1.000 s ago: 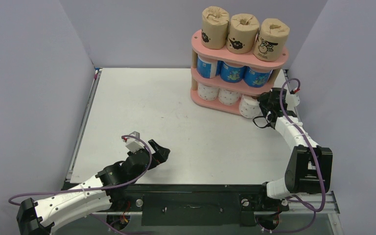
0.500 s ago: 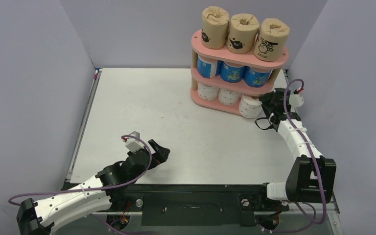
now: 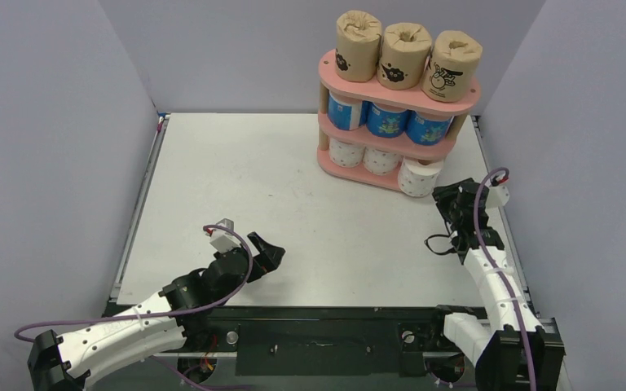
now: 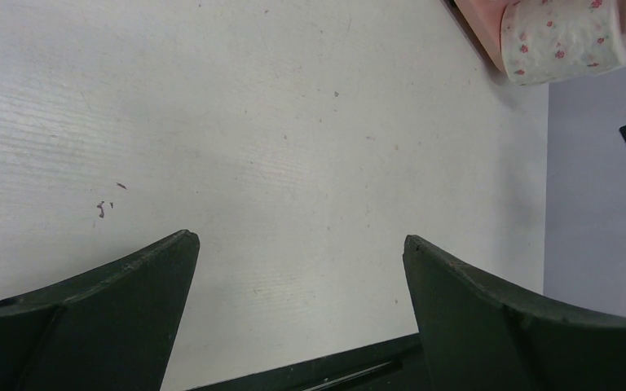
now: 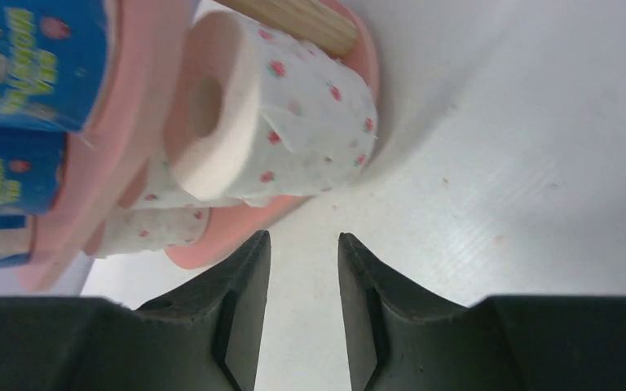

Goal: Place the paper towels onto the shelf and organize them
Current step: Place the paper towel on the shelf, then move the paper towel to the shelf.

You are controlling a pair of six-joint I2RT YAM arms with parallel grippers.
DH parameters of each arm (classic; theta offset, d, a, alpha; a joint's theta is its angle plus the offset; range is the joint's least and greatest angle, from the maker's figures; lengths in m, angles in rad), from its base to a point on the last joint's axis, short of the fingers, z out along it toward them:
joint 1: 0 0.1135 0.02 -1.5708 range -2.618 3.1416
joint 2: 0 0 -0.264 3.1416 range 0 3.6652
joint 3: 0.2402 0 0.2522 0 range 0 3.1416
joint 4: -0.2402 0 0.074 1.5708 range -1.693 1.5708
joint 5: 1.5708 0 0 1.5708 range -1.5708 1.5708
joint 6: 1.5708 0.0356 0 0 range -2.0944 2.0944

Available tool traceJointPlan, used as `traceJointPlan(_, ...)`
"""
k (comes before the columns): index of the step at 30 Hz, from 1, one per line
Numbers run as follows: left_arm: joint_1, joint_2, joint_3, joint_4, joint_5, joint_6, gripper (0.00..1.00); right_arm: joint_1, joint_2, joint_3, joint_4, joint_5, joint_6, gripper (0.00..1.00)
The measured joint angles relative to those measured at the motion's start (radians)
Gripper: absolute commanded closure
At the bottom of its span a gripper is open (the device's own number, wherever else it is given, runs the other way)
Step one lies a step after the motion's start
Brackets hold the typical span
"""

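Note:
The pink shelf (image 3: 466, 99) stands at the back right. Three brown paper towels (image 3: 406, 55) sit on its top board, three blue ones (image 3: 387, 120) on the middle board, and white pink-dotted ones (image 3: 379, 160) on the bottom board. The rightmost white roll (image 3: 418, 177) (image 5: 285, 114) stands at the bottom board's right end by a wooden post (image 5: 301, 16). My right gripper (image 3: 448, 199) (image 5: 303, 236) hovers just in front of that roll, apart from it, narrowly open and holding nothing. My left gripper (image 3: 267, 252) (image 4: 300, 238) rests wide open over bare table near the front left.
Grey walls close in the table (image 3: 293, 179) on the left, back and right. The shelf sits close to the right wall. The table's near edge and a black rail (image 3: 318, 338) run along the front.
My right gripper has drawn back from the shelf toward the near edge, leaving the white roll on the bottom board, and its jaws have narrowed. The left arm has not moved.

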Motion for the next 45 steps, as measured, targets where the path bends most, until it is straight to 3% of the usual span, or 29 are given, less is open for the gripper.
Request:
traceJointPlan(4,0.000,-0.005,-0.002,0.008,0.000,0.001,0.03,0.005,-0.061,-0.138,0.071,-0.027,-0.022,0.55)
traceJointPlan(12,0.000,0.002,-0.012,0.033,0.000,0.001,0.03,-0.031,-0.070,-0.291,0.220,-0.168,-0.048,0.57)
traceJointPlan(14,0.000,0.015,-0.012,0.042,0.001,0.001,0.03,-0.056,-0.072,-0.322,0.284,-0.183,-0.043,0.59)
traceJointPlan(23,0.000,0.056,-0.018,0.075,0.016,0.000,0.03,-0.094,0.037,-0.413,0.499,-0.220,0.040,0.90)
traceJointPlan(27,0.000,0.061,-0.025,0.080,0.024,-0.001,0.03,-0.095,0.093,-0.420,0.571,-0.220,0.074,0.98)
traceJointPlan(45,0.000,0.050,-0.038,0.081,0.027,-0.004,0.03,-0.094,0.352,-0.329,0.778,-0.220,0.145,1.00)
